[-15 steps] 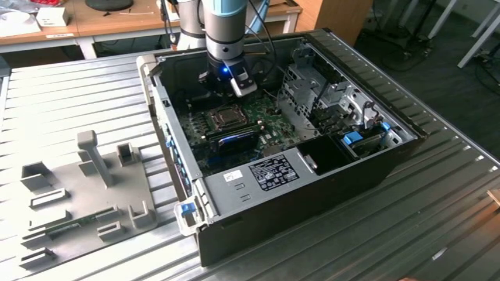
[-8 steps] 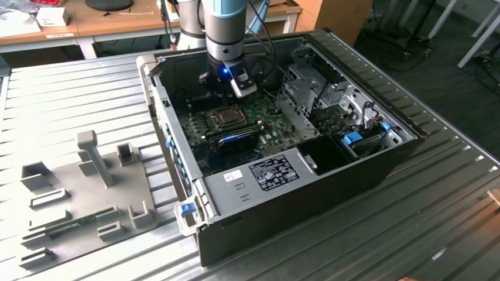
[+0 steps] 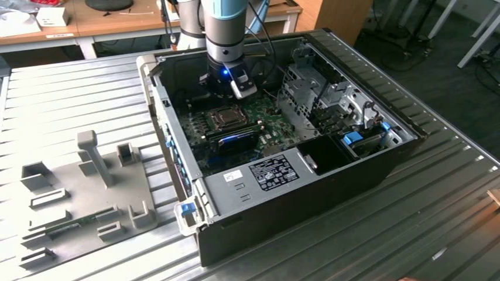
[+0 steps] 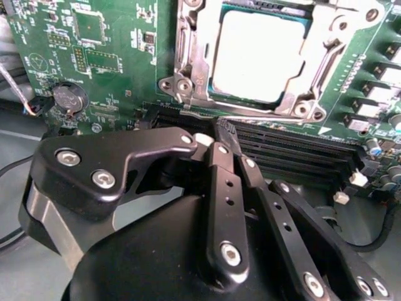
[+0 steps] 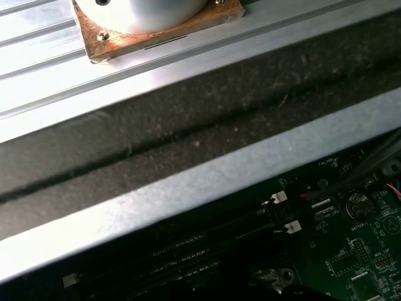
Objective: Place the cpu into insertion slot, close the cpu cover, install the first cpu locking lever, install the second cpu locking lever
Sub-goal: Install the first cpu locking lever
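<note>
A ribbed grey metal bench [image 3: 70, 105] carries an open black computer case [image 3: 312, 193]. The grey-and-blue arm [image 3: 222, 35] drops vertically into it, over the green circuit board [image 4: 106, 63]. The silver-bordered square insertion slot [image 4: 182, 37] holds the dull silver cpu [image 4: 257, 56], and the shiny metal-frame cpu cover [image 4: 205, 59] lies flat around the chip. The black tool [image 4: 216, 135] hangs beside the slot, fingertips narrowed together, holding nothing.

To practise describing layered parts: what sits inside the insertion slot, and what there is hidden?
The cpu sits inside the insertion slot, its silver top showing through the cut-out of the cpu cover. The chip covers the slot's floor, so whatever lies under it cannot be seen.
</note>
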`<state>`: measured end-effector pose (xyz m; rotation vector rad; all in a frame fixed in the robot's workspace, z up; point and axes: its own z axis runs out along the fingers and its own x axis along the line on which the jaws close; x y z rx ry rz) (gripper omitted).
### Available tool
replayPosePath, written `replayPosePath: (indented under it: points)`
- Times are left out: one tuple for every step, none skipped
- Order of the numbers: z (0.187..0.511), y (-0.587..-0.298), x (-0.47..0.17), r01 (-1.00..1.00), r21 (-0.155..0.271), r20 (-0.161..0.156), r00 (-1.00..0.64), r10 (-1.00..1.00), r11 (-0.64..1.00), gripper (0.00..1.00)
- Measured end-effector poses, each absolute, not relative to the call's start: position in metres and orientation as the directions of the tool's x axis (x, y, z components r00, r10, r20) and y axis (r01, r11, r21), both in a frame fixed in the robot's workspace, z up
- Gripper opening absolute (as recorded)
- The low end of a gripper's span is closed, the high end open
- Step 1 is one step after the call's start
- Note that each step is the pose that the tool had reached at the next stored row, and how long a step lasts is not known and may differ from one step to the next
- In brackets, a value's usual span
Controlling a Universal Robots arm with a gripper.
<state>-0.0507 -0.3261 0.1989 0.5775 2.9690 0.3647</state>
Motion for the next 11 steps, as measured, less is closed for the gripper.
replayPosePath:
  points:
    - [0.1989,-0.3261,-0.0507,0.357,0.251,-0.047,-0.924,0.380,0.900,0.10]
    - [0.1988,-0.3261,-0.0507,0.357,0.251,-0.047,-0.924,0.380,0.900,0.10]
    - [0.1987,-0.3261,-0.0507,0.357,0.251,-0.047,-0.924,0.380,0.900,0.10]
    - [0.1986,-0.3261,-0.0507,0.357,0.251,-0.047,-0.924,0.380,0.900,0.10]
    - [0.1985,-0.3261,-0.0506,0.357,0.251,-0.047,-0.924,0.380,0.900,0.10]
    - [0.1983,-0.3261,-0.0504,0.357,0.251,-0.047,-0.924,0.380,0.900,0.10]
    - [0.1982,-0.3261,-0.0500,0.357,0.251,-0.047,-0.924,0.380,0.900,0.10]
    - [0.1980,-0.3261,-0.0495,0.357,0.251,-0.047,-0.924,0.380,0.900,0.10]
    - [0.1978,-0.3261,-0.0489,0.357,0.251,-0.047,-0.924,0.380,0.900,0.10]
    - [0.1976,-0.3261,-0.0484,0.357,0.251,-0.047,-0.924,0.380,0.900,0.10]
    - [0.1975,-0.3261,-0.0480,0.357,0.251,-0.047,-0.924,0.380,0.900,0.10]
